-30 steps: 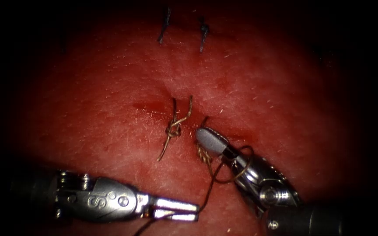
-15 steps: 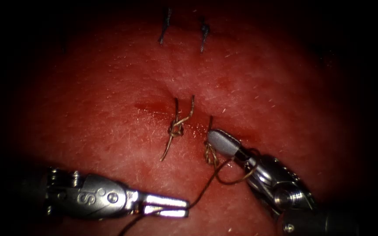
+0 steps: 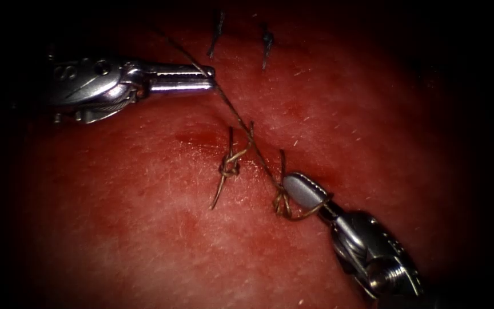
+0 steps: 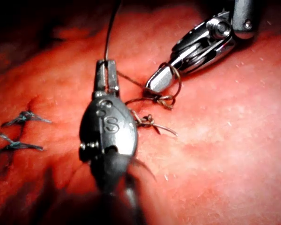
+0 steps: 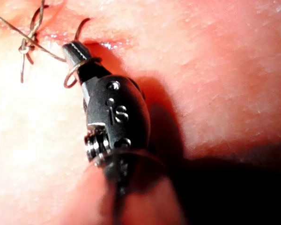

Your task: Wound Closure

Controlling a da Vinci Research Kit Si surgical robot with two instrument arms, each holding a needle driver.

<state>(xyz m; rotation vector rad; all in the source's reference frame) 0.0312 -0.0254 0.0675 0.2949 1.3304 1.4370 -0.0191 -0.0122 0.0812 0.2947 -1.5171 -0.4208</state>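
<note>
Nearest, toward the tissue's (image 3: 144,229) near right edge: right tool (image 3: 303,190), fingers together, a loop of thread (image 3: 241,123) wound round them just behind the tip; whether any thread is pinched between them, cannot tell. Tip lying just right of a knot (image 3: 282,203) forming on the tissue. Just beyond and to the left: a finished stitch (image 3: 229,167) with short cut ends sticking out, red fluid (image 3: 198,139) pooled beside it on the cut. From the forming knot, thread stretched taut, slanting up and left across the finished stitch. Farther, toward the far left edge: left tool (image 3: 204,78), fingers clamped on that thread. Farthest, at the far edge: two dark older stitches (image 3: 266,43). Needle not made out.
</note>
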